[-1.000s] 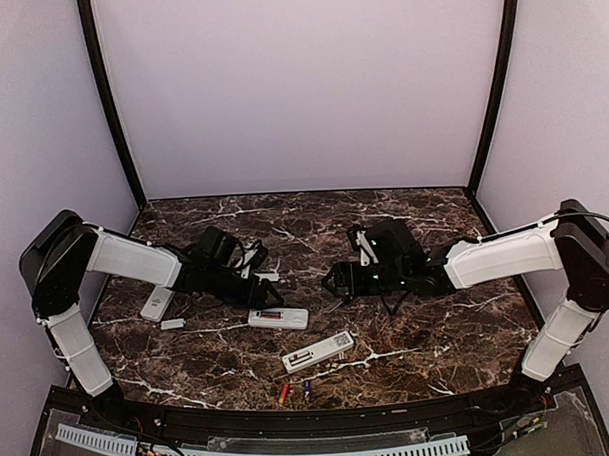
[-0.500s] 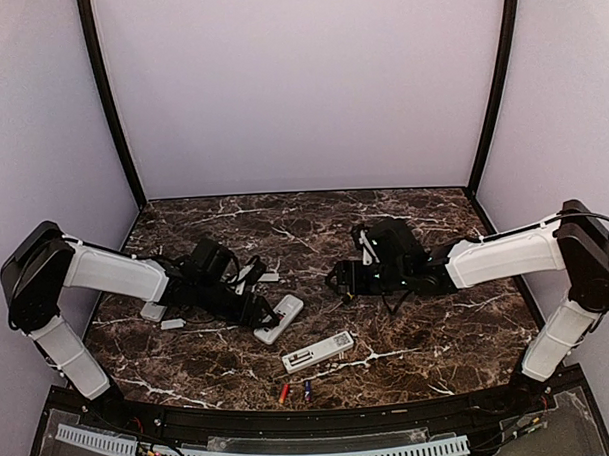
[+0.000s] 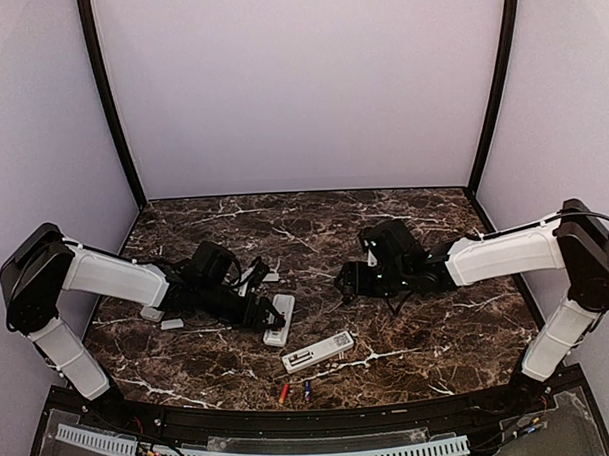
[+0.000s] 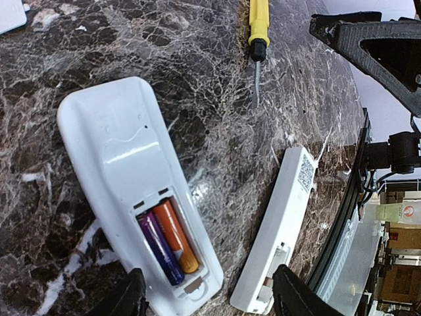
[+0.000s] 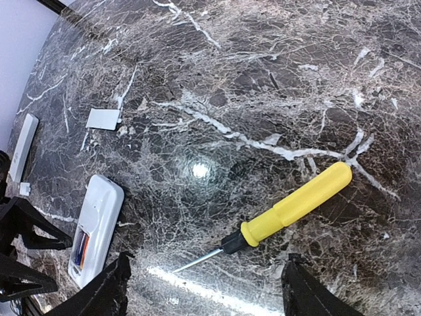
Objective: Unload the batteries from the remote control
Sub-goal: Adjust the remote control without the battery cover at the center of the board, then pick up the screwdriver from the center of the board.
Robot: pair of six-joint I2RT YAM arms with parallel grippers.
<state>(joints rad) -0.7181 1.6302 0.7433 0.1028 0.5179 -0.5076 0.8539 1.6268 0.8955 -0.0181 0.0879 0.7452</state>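
- Left gripper point(image 4: 210, 297), jaws apart and cropped at frame bottom, straddles white plastic remote point(image 4: 122, 164) holding 2 orange and purple cylindrical batteries point(image 4: 176, 236).
- Right gripper point(image 5: 205, 296) spread wide, empty, likewise cropped.

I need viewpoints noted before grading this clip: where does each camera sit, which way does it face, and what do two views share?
Top external: above and behind the bases, looking down over the table; both arms, left gripper and right gripper show.
Left wrist: on the left arm, looking down at the open remote, its batteries and a second remote; own fingertips at bottom.
Right wrist: on the right arm, looking down at the screwdriver; own fingertips at bottom.
Shared: both wrist views show screwdriver and open remote.
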